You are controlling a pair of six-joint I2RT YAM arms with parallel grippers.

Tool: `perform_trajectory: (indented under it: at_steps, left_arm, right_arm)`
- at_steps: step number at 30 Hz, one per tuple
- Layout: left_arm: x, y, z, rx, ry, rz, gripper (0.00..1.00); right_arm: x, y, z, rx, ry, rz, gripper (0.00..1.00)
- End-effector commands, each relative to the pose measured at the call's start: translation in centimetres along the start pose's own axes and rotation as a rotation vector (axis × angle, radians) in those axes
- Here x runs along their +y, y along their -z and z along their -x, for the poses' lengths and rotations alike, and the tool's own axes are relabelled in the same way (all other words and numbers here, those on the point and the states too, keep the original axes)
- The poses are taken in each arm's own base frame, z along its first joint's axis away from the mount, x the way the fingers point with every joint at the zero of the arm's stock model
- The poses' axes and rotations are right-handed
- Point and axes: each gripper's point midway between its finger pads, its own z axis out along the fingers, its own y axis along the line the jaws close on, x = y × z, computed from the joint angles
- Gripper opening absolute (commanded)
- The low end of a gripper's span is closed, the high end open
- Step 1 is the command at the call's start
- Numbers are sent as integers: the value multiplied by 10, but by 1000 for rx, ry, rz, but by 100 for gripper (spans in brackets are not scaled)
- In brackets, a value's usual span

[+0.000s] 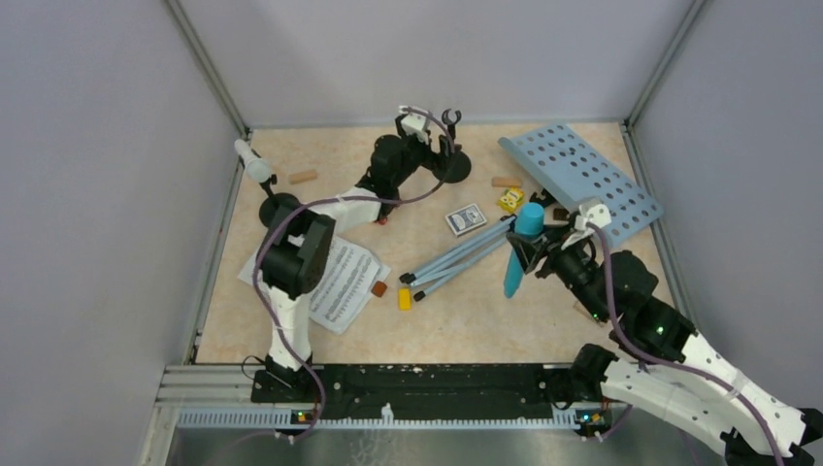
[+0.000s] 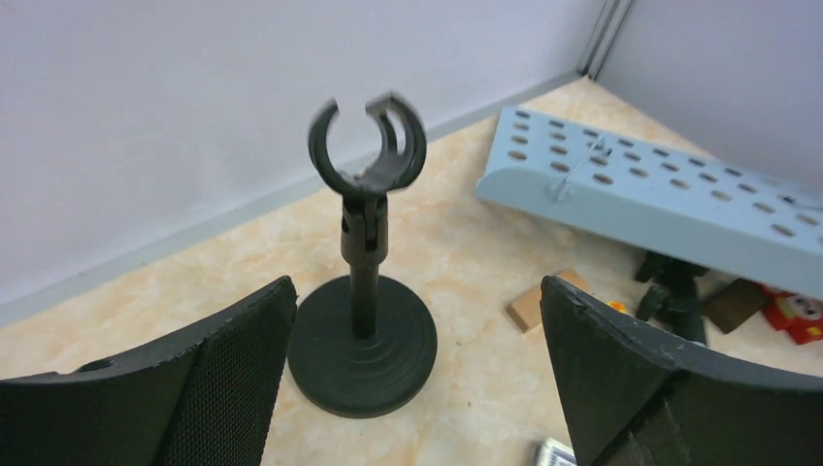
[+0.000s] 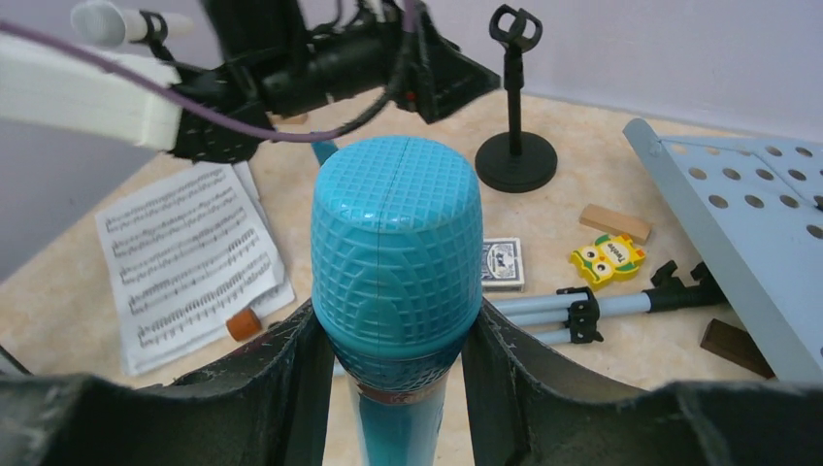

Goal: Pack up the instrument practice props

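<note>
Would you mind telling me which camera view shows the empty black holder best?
The left wrist view: the empty black holder fills the frame, clip to round base. The right wrist view shows it whole but small; in the top external view it is tiny, crowded by the left arm.

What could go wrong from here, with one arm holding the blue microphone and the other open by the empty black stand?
The empty black holder is tall on a small base, close to the open left fingers; a nudge could topple it. The right fingers pinch the blue microphone just below its head, so its long handle might swing and snag the tripod legs.
</note>
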Motion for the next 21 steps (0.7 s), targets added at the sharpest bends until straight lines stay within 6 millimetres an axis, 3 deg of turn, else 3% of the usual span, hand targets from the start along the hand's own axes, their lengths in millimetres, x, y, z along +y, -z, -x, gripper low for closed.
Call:
perform_trajectory:
  at_steps: [1,3,4,5,6,10,15,21]
  left_arm:
    - [-14,47,82,-74,-16,28,99]
    - [-13,76,82,-29,21,77,99]
    - [-14,95,94,-24,39,104,99]
    - [-12,107,83,26,60,130,99]
    - [-13,128,95,31,69,158,99]
    - [-13,201,80,149,147,272,99]
    - [-17,284,59,224,187,356,99]
    - [-20,346,57,209,179,402,99]
  right_arm:
    - [-12,6,35,-45,-147,-106,0]
    - [-11,3,36,-20,-174,-122,0]
    - [-9,0,36,-4,-190,-128,0]
    - [-7,-4,35,16,-202,-133,0]
    - [-4,-8,36,36,-213,-132,0]
    - [15,-33,36,108,-247,-105,0]
    - [41,-84,36,138,-233,-63,0]
    - [61,-157,15,217,-143,-72,0]
